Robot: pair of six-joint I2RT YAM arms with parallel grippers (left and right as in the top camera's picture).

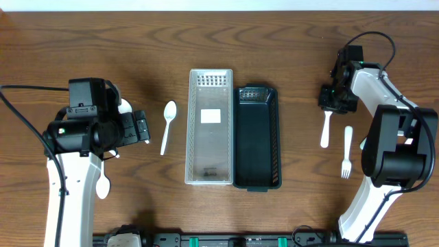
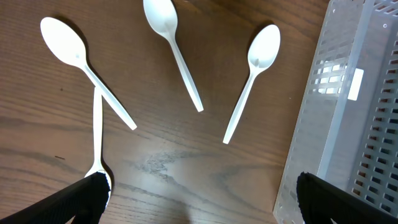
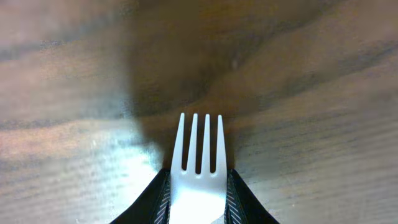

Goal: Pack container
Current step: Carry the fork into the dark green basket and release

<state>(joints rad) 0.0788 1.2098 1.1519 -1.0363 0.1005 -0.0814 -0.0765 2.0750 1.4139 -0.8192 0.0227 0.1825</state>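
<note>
A clear slotted container (image 1: 189, 123) and a black one (image 1: 277, 137) stand side by side mid-table, both with nothing in them. My right gripper (image 1: 334, 99) is shut on a white fork (image 1: 326, 130) at the far right. In the right wrist view the fork's tines (image 3: 199, 143) stick out between the fingers (image 3: 155, 199), low over the wood. A second fork (image 1: 347, 154) lies beside it. My left gripper (image 1: 144, 127) is open above the table, left of a white spoon (image 1: 169, 123). The left wrist view shows three spoons (image 2: 264, 50) (image 2: 163, 18) (image 2: 62, 46) ahead of the open gripper (image 2: 202, 186).
Another spoon (image 1: 103, 185) lies beside the left arm, and one spoon handle (image 2: 97, 130) runs down to the left finger. The clear container's wall (image 2: 336, 124) is close to the right finger of the left gripper. The right arm's elbow overhangs the table's right side.
</note>
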